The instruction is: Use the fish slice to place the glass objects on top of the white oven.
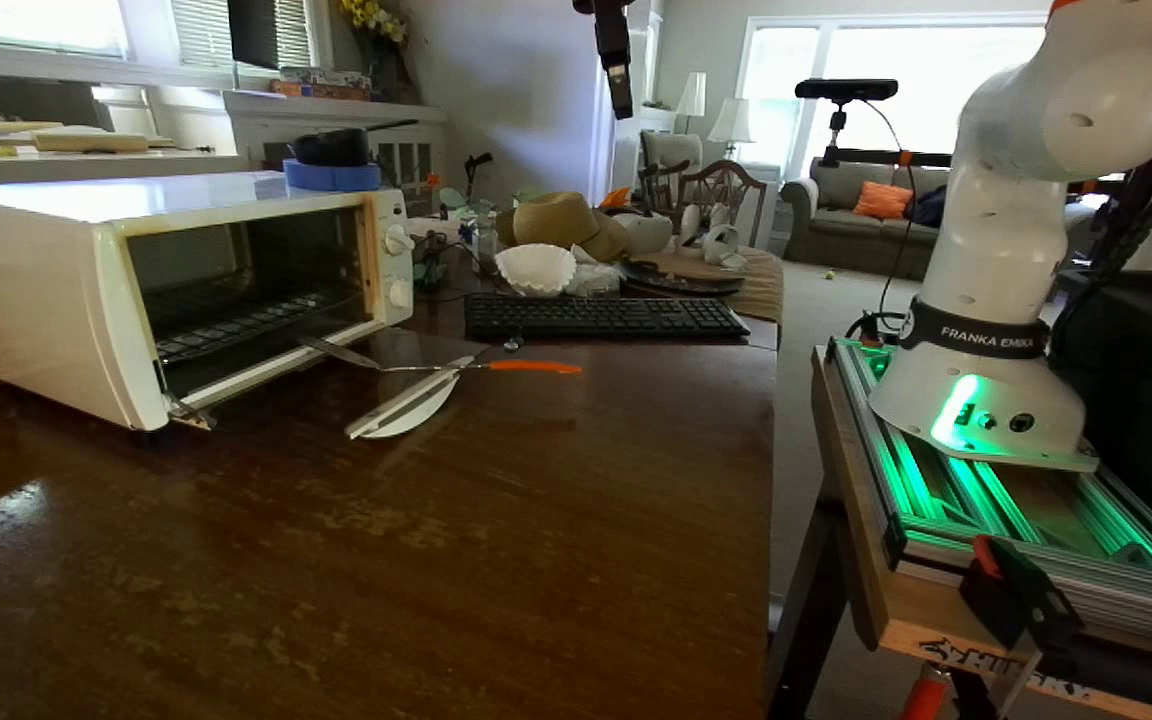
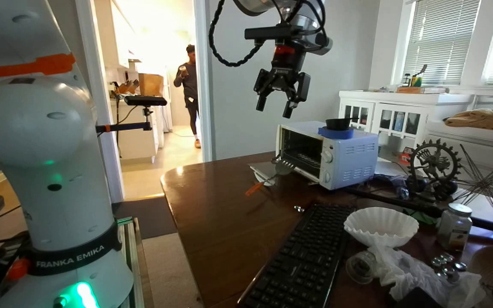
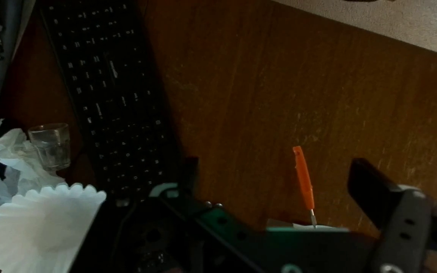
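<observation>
The fish slice (image 2: 279,172) lies in front of the white oven (image 2: 351,159), probably light and stiff. Its orange handle (image 3: 304,180) looks best to grab. The gripper (image 2: 274,110) is spread wide, holding nothing.

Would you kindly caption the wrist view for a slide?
Open gripper above a brown table, the fish slice's orange handle and a black keyboard below.

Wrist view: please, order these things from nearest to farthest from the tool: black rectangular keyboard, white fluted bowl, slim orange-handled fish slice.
1. Orange-handled fish slice: right of centre, framed by the open tool.
2. Black keyboard: left of centre.
3. White fluted bowl: lower left corner.
</observation>
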Robot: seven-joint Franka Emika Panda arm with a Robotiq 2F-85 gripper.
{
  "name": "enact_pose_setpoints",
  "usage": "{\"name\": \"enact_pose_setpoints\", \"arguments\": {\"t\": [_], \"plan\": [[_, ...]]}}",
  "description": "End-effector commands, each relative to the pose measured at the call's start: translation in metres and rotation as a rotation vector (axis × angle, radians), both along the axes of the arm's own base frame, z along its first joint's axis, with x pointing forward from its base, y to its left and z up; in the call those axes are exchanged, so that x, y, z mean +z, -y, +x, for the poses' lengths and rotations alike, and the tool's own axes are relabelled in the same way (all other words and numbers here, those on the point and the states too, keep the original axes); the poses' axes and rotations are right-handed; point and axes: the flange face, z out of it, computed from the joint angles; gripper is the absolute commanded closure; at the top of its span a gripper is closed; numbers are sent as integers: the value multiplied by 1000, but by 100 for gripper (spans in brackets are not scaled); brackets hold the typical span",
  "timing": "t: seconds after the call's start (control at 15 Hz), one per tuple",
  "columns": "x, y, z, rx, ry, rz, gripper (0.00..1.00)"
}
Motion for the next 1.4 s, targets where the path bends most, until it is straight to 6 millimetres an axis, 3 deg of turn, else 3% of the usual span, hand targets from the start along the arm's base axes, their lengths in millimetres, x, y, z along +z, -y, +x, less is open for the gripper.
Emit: {"name": "enact_pose_setpoints", "arguments": {"t": [0.0, 0.2, 0.73, 0.8, 0.87, 1.2, 1.33], "plan": [[-14, -39, -14, -29, 68, -58, 0], [-38, -67, -21, -40, 69, -43, 0], [-124, -117, -39, 31, 147, -109, 0], [-105, -108, -33, 27, 138, -85, 0], [-112, -112, -36, 34, 131, -87, 0], [-107, -108, -32, 25, 141, -83, 0], [-116, -119, -32, 25, 155, -68, 0]]}}
